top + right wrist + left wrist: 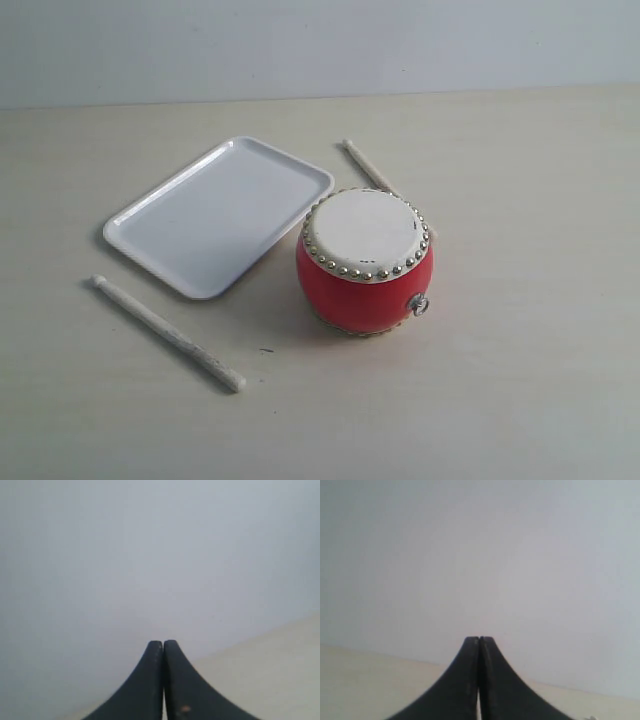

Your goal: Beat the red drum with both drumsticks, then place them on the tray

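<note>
The left gripper (479, 640) has its two dark jaws pressed flat together, tip to tip, with nothing between them. The right gripper (163, 644) is the same: jaws closed on each other and empty. Each wrist view shows only its own gripper in front of a plain pale wall (480, 555) and a strip of the light table (270, 675). Neither gripper appears in the exterior view, so how far they are from the red drum cannot be told.

The red drum (365, 290) stands upright on the table (520, 380). Its cream skin (363, 230) faces up, ringed by silver studs (352, 270), and a small metal ring (419, 304) hangs on its front right side. The tray (220, 215) lies flat to the left of the drum and a little behind it, its nearest corner just beside the drum's rim. The back drumstick (368, 168) lies behind the drum, slanting in toward it, with its near end hidden by the drum's top. The front drumstick (165, 332) lies to the left of the drum and in front of it, well apart from it, flat on the table just off the tray's front edge.
</note>
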Controlling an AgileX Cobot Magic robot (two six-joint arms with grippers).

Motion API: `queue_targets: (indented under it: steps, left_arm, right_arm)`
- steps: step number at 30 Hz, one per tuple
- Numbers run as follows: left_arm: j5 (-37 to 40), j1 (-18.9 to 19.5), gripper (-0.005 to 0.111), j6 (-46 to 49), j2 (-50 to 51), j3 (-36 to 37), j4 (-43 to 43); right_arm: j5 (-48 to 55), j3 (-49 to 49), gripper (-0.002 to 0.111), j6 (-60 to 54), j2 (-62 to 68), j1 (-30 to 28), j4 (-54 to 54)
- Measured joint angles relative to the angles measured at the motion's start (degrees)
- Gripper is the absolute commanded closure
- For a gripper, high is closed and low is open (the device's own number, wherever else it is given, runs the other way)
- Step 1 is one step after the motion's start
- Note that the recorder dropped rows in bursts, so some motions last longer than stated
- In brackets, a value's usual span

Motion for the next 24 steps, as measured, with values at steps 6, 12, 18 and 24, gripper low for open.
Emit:
queue_targets:
  steps: [6, 12, 18, 24]
  left_arm:
    - [-2.63, 0.0, 0.107, -0.33, 0.0, 0.0, 0.0]
    - [-1.48, 0.0, 0.107, -0.46, 0.0, 0.0, 0.0]
    - [-0.5, 0.0, 0.107, -6.44, 0.0, -0.16, -0.82]
    - [10.92, 0.0, 0.107, -6.42, 7.38, -11.08, -1.05]
  right_arm:
    - [-12.37, 0.0, 0.108, 1.75, 0.0, 0.0, 5.81]
    - [-18.62, 0.0, 0.108, 1.98, 0.0, 0.0, 6.55]
    - [-19.51, 0.0, 0.108, 1.98, 0.0, 0.0, 6.87]
    - [-19.61, 0.0, 0.108, 3.75, 0.0, 0.0, 7.75]
